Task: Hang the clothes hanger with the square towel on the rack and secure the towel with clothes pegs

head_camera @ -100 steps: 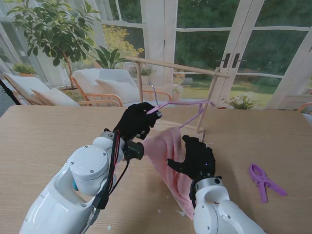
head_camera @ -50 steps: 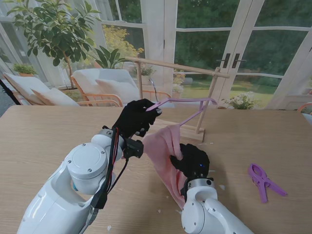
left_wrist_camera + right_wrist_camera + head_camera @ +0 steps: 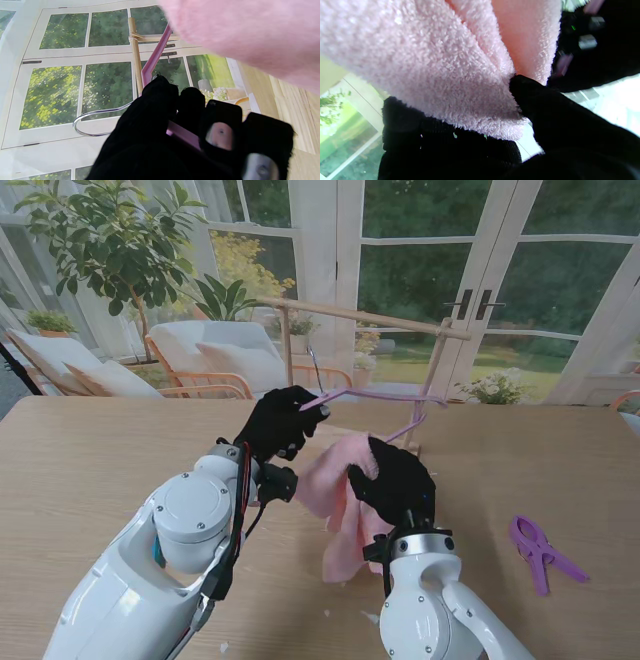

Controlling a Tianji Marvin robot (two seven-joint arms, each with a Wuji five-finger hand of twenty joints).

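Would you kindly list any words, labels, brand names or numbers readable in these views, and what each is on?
None: no readable text shows on the pink towel, purple hanger, purple peg, wooden rack, left hand or right hand.

A pink fluffy square towel hangs bunched from a purple clothes hanger; a purple clothes peg lies at four o'clock.

Wood surface fills the lower frame; purple peg lies lower right, rack stands at upper centre.
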